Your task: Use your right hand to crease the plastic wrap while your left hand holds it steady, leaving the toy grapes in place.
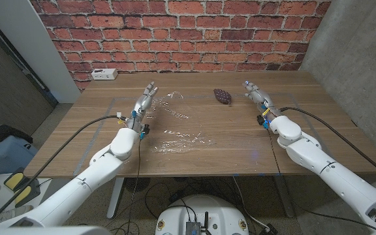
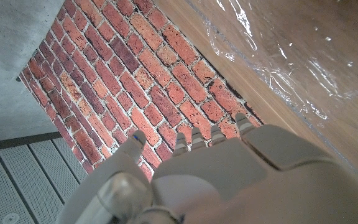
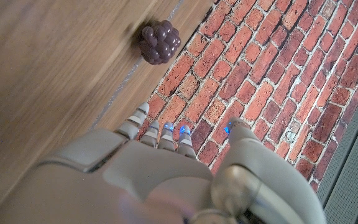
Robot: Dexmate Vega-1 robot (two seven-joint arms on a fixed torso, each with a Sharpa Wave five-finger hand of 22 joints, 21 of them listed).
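Note:
A sheet of clear plastic wrap (image 1: 173, 124) lies crumpled on the wooden table, from the far middle down toward the front; it also glints in the left wrist view (image 2: 278, 50). My left hand (image 1: 143, 103) stands at the wrap's left edge, fingers straight and apart, holding nothing; whether it touches the film I cannot tell. The purple toy grapes (image 1: 222, 96) sit on bare wood beyond the wrap's right side, also seen as grapes (image 3: 159, 41). My right hand (image 1: 256, 95) is right of the grapes, apart from them, fingers extended and empty.
A white power strip (image 1: 103, 74) lies at the table's far left corner against the brick wall. Cables run along both arms. Bare table (image 1: 318, 111) stretches right of my right hand and along the front edge.

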